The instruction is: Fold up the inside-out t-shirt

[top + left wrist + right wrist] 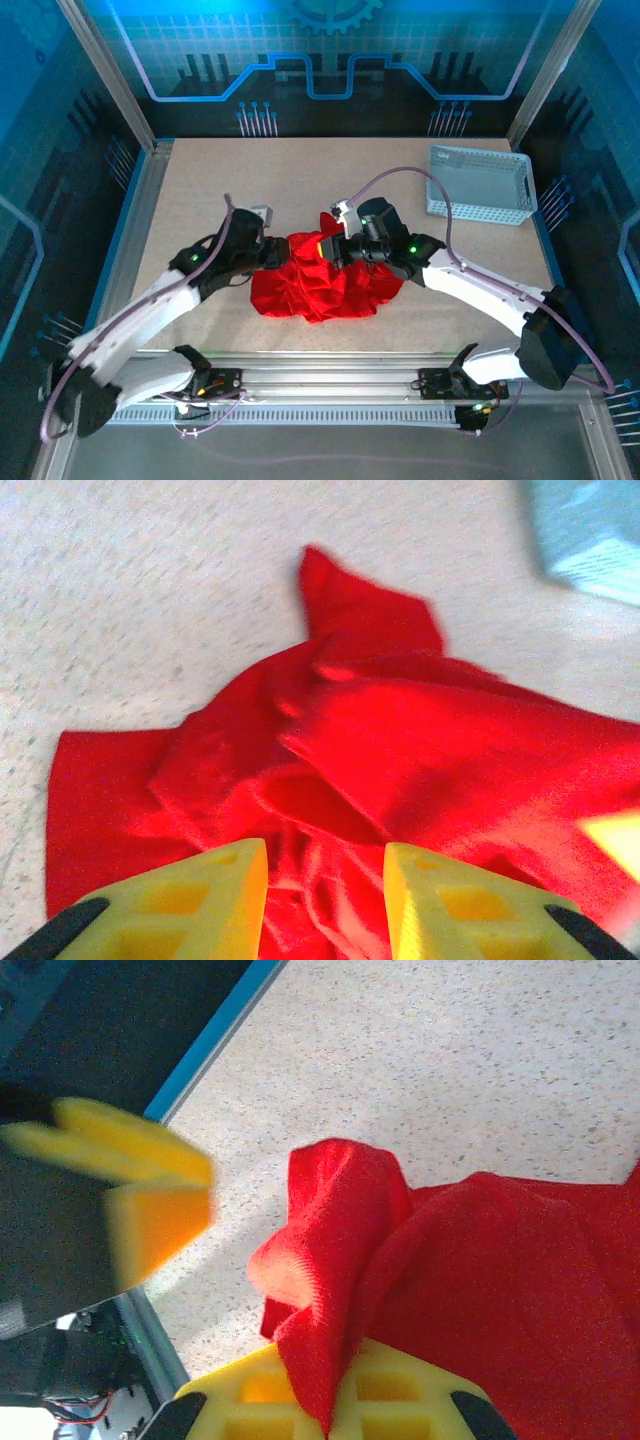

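Beige speckled table [200, 200]: the far half is bare and so is the left side. A metal rail runs along the near and left edges, so the open room is toward the far and left edges.

Red t-shirt [320, 285]: a crumpled heap about mid-width on the table, closer to the near edge than the far one, with both my grippers close together over its far part. Its long axis runs left-right, roughly parallel to the near edge. It's too bunched to tell where the neck or hem points. In the left wrist view one pointed flap lies flat on bare table on the side away from my fingers; the rest is folds.

Light blue mesh basket [478, 183]: far right corner, well apart from the shirt.

Right gripper [335, 245]: at the far middle part of the heap, jaws closed on a fold of the t-shirt. In the right wrist view the pinched cloth comes up out of my yellow fingers [400, 1400] and drapes off to the right.

Left gripper [272, 255]: at the heap's far left part, near the right one. Jaws part open, with a clear gap between the yellow fingers [220, 890] and red cloth showing through it. Nothing is clamped. I can't tell whether the pads touch the cloth.
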Available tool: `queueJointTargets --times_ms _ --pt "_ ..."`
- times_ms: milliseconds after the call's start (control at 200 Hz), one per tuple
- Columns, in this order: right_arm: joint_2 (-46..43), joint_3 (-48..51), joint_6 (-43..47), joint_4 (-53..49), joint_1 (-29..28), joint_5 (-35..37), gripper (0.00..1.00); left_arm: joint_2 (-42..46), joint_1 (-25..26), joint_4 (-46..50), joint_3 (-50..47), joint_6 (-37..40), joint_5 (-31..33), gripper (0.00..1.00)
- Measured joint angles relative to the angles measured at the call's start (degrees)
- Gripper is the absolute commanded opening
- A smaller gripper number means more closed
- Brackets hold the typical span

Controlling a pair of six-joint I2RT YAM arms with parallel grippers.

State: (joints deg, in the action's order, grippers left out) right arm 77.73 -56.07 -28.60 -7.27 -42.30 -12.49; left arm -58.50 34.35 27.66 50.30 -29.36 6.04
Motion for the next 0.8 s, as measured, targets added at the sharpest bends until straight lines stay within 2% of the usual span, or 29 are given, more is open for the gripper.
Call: queueJointTargets --times_ms 75,145,295,630,800 --pt "0.2 0.0 -0.2 0.4 0.0 -0.6 0.00 5.9 2.9 -2.5 -2.2 1.0 -0.5 0.36" --pt "0.2 0.0 -0.4 0.7 0.0 -1.0 0.00 7.0 4.1 -5.0 -3.6 1.2 -2.1 0.34" --pt "0.2 0.0 -0.4 0.9 -0.1 -1.3 0.00 1.2 4.5 -8.8 -5.9 1.2 -4.8 0.38" --pt "0.1 0.0 -0.3 0.9 -1.0 -1.0 0.00 -5.6 4.6 -12.4 -6.2 1.3 -4.2 0.45" --pt "0.1 0.0 -0.3 0.8 -1.2 -0.9 0.00 -7.6 4.6 -13.0 -6.1 1.6 -3.3 0.52"
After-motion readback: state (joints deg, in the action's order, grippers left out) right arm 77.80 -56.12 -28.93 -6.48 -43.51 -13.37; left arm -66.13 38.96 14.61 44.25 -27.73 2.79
